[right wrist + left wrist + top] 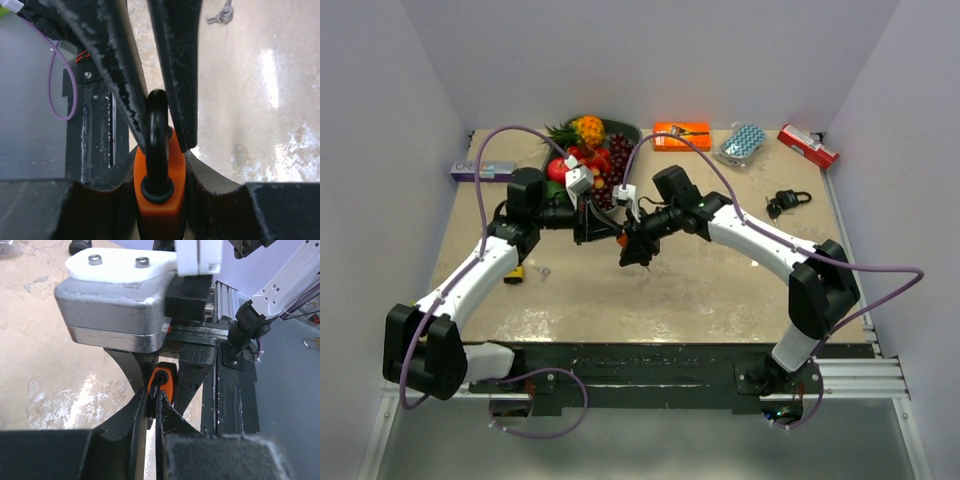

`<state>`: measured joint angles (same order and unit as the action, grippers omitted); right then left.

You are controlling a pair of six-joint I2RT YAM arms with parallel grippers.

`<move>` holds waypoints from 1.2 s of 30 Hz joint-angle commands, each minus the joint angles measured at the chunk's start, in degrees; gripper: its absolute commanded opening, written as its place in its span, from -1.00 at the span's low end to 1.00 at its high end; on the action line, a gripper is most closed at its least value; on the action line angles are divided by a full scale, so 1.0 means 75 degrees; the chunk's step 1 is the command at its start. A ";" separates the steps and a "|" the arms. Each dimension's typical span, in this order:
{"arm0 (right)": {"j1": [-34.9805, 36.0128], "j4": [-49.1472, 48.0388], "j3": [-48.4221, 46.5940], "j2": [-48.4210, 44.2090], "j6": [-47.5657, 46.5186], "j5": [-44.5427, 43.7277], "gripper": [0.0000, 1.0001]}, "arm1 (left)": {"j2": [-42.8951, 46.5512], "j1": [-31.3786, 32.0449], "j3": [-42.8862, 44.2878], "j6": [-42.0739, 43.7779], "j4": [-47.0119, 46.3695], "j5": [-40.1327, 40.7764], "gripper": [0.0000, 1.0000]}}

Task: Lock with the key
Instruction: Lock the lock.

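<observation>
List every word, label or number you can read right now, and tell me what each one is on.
No text can be read in any view.
Printing on the orange box at the back: too small to read.
Label on the red pack at back right: blurred.
Lettering on the purple box at the left edge: too small.
The orange padlock: no marking shows in the wrist views.

I see the tan table (720,300) carrying a fruit tray (626,129), orange box (681,135), patterned pouch (741,144) and red box (807,146) along the far edge, a black padlock (788,201) right, a key (542,270) left.
</observation>
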<state>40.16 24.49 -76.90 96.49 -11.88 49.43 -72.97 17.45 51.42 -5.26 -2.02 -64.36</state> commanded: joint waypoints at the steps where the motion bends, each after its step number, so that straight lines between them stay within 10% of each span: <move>1: 0.0317 -0.2377 -0.0939 -0.0829 -0.0513 0.0617 -0.96 | -0.0325 -0.0169 0.0629 0.0360 0.1358 -0.0619 -1.00; 6: 0.0095 -0.1543 -0.0294 -0.1145 -0.0738 -0.0026 -0.71 | -0.0583 -0.0732 0.1873 0.1648 0.2635 -0.0466 -1.00; 8: -0.0011 -0.1485 -0.0107 -0.1228 -0.0596 -0.0156 -0.22 | -0.0607 -0.0862 0.2190 0.1708 0.2859 -0.0466 -1.00; 12: -0.0385 -0.1215 -0.0047 -0.1287 -0.0292 -0.0321 0.17 | -0.0572 -0.1038 0.2402 0.1534 0.2871 -0.0489 -1.00; 24: -0.0644 -0.1412 -0.0328 -0.0959 0.0445 -0.0262 0.48 | -0.0513 -0.1038 0.2239 0.0504 0.1877 -0.0864 -1.00; 29: -0.0621 -0.1941 -0.0609 -0.0631 0.1044 -0.0110 0.47 | -0.0373 -0.1038 0.1980 -0.0189 0.1137 -0.1063 -1.00; 36: -0.0609 -0.2281 -0.0656 -0.0595 0.1185 0.0206 -0.30 | -0.0454 -0.1038 0.1899 -0.0563 0.0904 -0.0993 -1.00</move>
<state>35.31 11.40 -78.81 92.84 -4.93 48.14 -77.25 10.02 65.98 -5.45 10.11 -69.47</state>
